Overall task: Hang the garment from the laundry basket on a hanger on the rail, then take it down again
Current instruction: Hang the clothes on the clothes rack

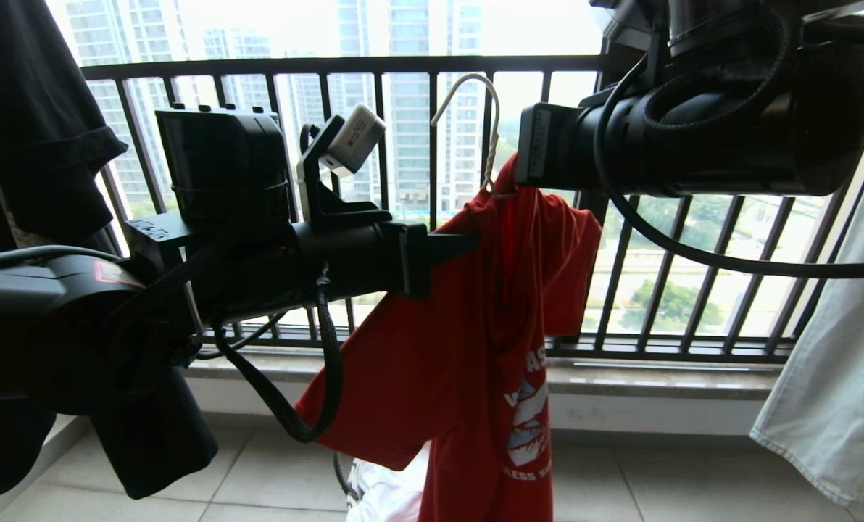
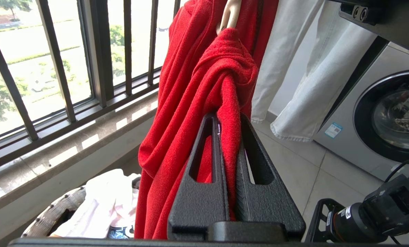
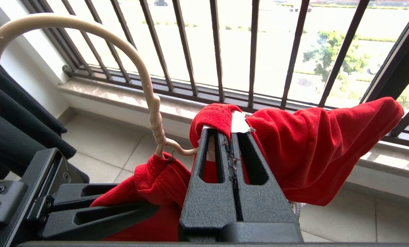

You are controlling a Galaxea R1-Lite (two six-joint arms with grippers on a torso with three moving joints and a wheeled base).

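Garment [image 1: 475, 348] on hanger [image 1: 468, 109]; both grippers' fingers pinching cloth.

Daylit balcony: dark barred railing [image 1: 432, 65], tiled floor [image 1: 657, 486], washing machine [image 2: 379, 113].

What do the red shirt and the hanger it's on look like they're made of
The garment looks like soft matte knit cotton or a similar jersey: fine ribbed weave, loose folds. The hanger looks like thin wire with a smooth cream coating, probably plastic over metal: its neck is twisted like wire.
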